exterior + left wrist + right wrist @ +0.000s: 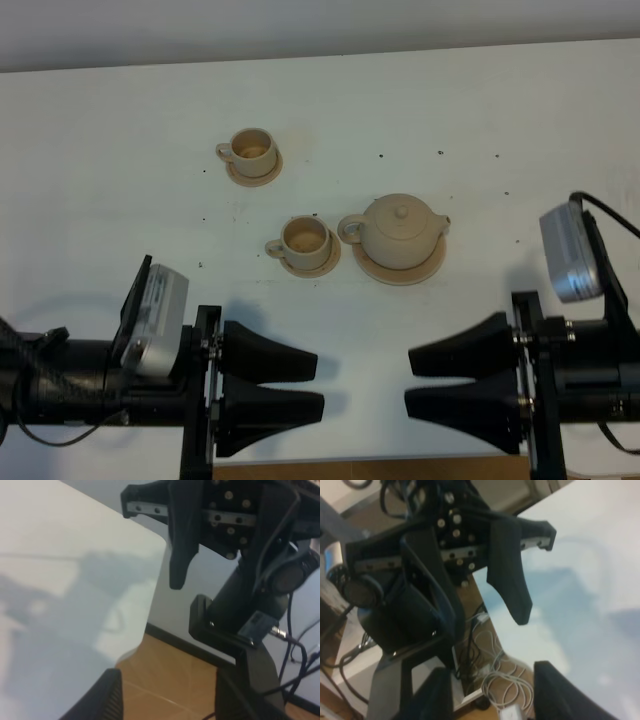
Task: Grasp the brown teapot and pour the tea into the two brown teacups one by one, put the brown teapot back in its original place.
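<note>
The brown teapot point(402, 232) stands upright with its lid on, resting on its wide saucer point(372, 268), the original place, right of the table's middle. One brown teacup point(306, 240) sits on a small saucer just left of the teapot. The other teacup point(252, 150) stands farther back and to the left. Both grippers hover near the front edge, facing each other, well short of the crockery. My left gripper point(320, 385) point(170, 702) is open and empty. My right gripper point(408, 380) point(495, 697) is open and empty too. Neither wrist view shows the teapot or the cups.
The white table point(480, 110) carries small dark specks around the crockery. Its front edge point(360, 462) runs just below the grippers, with wooden floor beyond. Loose white cables point(495, 672) lie on the floor in the right wrist view.
</note>
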You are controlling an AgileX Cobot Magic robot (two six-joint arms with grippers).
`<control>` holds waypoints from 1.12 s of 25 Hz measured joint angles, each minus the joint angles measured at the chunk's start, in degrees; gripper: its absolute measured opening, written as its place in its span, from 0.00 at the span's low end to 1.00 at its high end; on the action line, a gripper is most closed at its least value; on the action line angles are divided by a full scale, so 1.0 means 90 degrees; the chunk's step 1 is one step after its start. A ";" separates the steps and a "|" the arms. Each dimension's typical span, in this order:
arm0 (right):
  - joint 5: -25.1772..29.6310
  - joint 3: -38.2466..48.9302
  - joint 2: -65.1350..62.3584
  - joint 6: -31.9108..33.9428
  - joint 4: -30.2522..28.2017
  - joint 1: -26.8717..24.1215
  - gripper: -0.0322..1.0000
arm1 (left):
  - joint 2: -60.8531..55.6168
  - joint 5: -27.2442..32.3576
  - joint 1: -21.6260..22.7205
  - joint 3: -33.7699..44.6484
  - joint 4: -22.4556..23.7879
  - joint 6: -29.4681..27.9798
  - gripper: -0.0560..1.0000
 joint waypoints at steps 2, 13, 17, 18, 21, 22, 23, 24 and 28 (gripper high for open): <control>-0.0007 -0.0192 0.0000 0.0197 -0.0011 0.0000 0.42 | 0.0005 -0.0048 0.0000 -0.0239 0.0124 -0.0425 0.45; -0.0074 -0.2162 -0.0114 0.3496 -0.2174 -0.0141 0.42 | -0.0866 -0.0121 0.0421 -0.2639 0.4596 -0.6561 0.44; -0.0187 -0.2677 -0.0167 0.4510 -0.2961 -0.0141 0.42 | -0.1811 -0.0121 0.0429 -0.2969 0.6080 -0.8625 0.41; -0.0243 -0.2731 -0.0167 0.4661 -0.3057 -0.0141 0.42 | -0.2094 -0.0113 0.0429 -0.2985 0.6491 -0.9063 0.40; -0.0594 -0.2750 -0.0167 0.4863 -0.3234 -0.0141 0.42 | -0.2944 -0.0053 0.0429 -0.2985 0.7700 -1.0300 0.40; -0.0724 -0.2750 -0.0167 0.4905 -0.3266 -0.0141 0.42 | -0.3247 -0.0032 0.0429 -0.2972 0.8116 -1.0689 0.40; -0.0840 -0.2750 -0.0167 0.4931 -0.3288 -0.0141 0.42 | -0.3551 0.0001 0.0429 -0.2941 0.8517 -1.1013 0.39; -0.0942 -0.2750 -0.0167 0.4945 -0.3288 -0.0141 0.42 | -0.3801 0.0036 0.0429 -0.2893 0.8818 -1.1232 0.39; -0.1245 -0.2750 -0.0167 0.4969 -0.3319 -0.0141 0.42 | -0.4852 0.0303 0.0429 -0.2475 0.9771 -1.1856 0.39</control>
